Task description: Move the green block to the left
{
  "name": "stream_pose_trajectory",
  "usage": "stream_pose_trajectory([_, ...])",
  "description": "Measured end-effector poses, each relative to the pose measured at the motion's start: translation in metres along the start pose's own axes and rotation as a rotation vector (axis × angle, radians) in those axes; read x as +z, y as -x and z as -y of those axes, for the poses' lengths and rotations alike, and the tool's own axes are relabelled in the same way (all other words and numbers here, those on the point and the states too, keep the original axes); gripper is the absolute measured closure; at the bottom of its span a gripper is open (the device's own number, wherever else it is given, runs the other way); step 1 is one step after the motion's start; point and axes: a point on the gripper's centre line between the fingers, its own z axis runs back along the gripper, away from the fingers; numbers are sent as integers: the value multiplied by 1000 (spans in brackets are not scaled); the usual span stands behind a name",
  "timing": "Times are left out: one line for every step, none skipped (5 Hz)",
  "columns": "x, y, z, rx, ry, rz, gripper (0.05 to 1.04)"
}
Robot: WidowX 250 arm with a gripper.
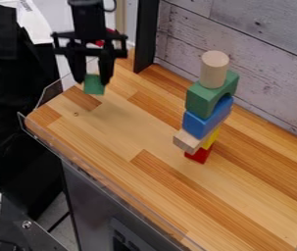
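As I look down at a slant on the wooden table (131, 130), my claw (93, 81) hangs from the top edge at the upper left, over the table's far left end; its 2 fingers pinch the small green block (93, 87), which sits between their tips, well apart from and to the left of a tower of 6 pieces; whether the block's underside touches the wood, I cannot tell.

From the top down, the tower has an upright pale cylinder (214, 68), a green arch (206, 96) with its hollow facing down and to the right, and a blue block (205, 118); under that come a pale wooden block (186, 140), jutting out to the left, and a yellow block (210, 139); a red block (198, 155) is at the bottom.

Behind the table are a wall of whitish-grey planks (262, 54) and 1 black post (146, 37); clear edging (62, 153) runs along the table's left side; black cloth (7, 103) hangs beyond it.
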Motion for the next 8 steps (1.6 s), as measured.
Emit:
stream_pose_trajectory([-26,3,2,13,24,-36,563])
stream_pose_trajectory([-44,6,5,12,54,-71,563])
stream_pose_trajectory([-46,5,6,8,63,-62,563])
stream_pose_trajectory([-47,6,7,12,62,-65,494])
stream_pose_trajectory([-28,10,9,15,21,-42,198])
stream_pose_trajectory([24,15,21,-31,1,58,78])
stream_pose_trajectory([68,23,35,-67,-37,123,84])
stream_pose_trajectory([98,31,58,-138,-76,136,84])
